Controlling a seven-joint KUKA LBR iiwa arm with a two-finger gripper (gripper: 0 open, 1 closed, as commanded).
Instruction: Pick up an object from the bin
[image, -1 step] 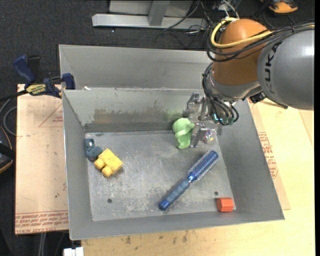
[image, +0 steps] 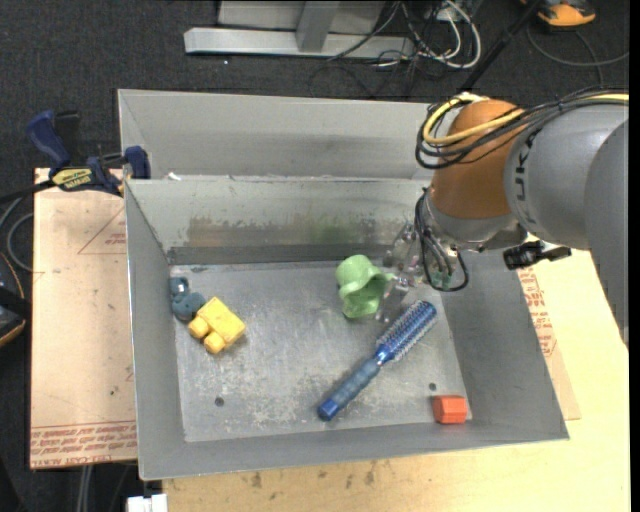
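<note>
Clutter in the grey bin (image: 300, 160) is sparse, and all of it can be placed from the green cup-like thing (image: 358, 287), which lies on the floor toward the back wall, right of the middle. Just below and to the right of that green cup lies a blue hairbrush (image: 380, 358). Its bristled head is nearest the cup and its handle slants away down and to the left. Farther down and right of the cup, near the front right corner, sits a small orange block (image: 451, 409). Well to the left of the cup a yellow toy block (image: 217, 327) rests against a small blue-grey piece (image: 182, 300). Counted, that is one green cup, one brush, one orange block, one yellow block and one blue-grey piece, five things, each lying singly rather than heaped. The claw (image: 404, 272) hangs low under the arm's orange cover (image: 478, 170), just right of the green cup and above the brush head, so the cup lies immediately to its left, close enough that they may touch. Whether the claw is released or clenched cannot be told.
</note>
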